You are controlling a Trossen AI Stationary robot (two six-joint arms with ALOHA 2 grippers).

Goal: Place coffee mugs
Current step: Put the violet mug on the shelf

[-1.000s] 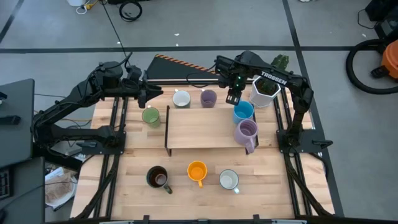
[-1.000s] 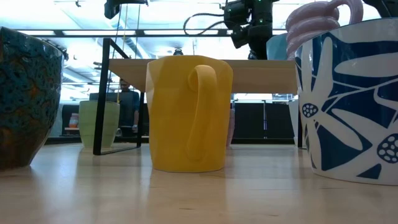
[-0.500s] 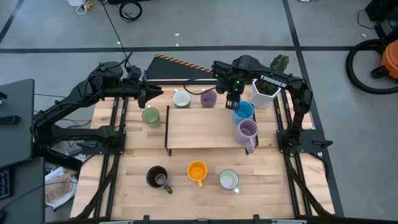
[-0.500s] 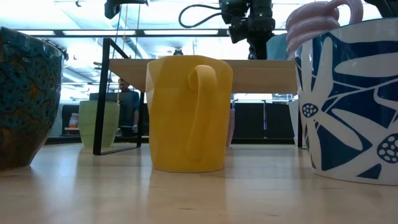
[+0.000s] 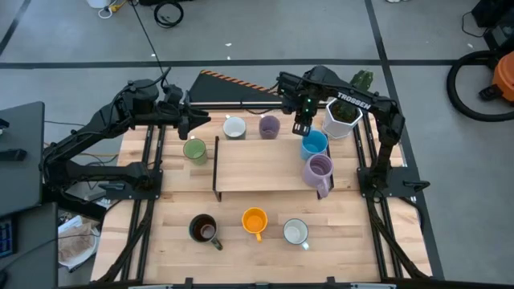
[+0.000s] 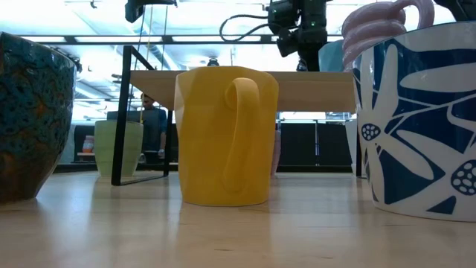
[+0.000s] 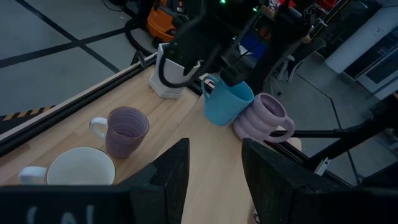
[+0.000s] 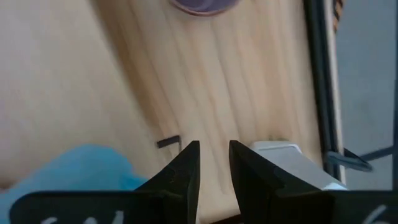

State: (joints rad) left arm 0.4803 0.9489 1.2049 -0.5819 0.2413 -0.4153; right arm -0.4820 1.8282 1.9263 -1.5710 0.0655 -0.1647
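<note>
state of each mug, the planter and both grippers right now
blue mug: upright on shelf, not held
tall lavender mug: upright on shelf
green mug: upright on table
orange mug: upright, empty
planter: upright
right gripper: empty, fingers narrowly apart
left gripper: empty, open

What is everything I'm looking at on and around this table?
green mug: one, green, left of the wooden shelf, on the table.
white mug: one, white, behind the shelf.
small lavender mug: one, lavender, beside the white one.
blue mug: one, blue, at the shelf's right end.
tall lavender mug: one, ridged lavender, in front of the blue one.
brown mug: one, dark brown, front row left.
orange mug: one, orange, front row middle.
patterned mug: one, pale with blue pattern, front row right.
planter: one, white, with cactus, back right.
wooden shelf: one, light wood, table centre.
left gripper: open, back left, empty.
right gripper: slightly apart, empty, above the blue mug's back edge.
</note>
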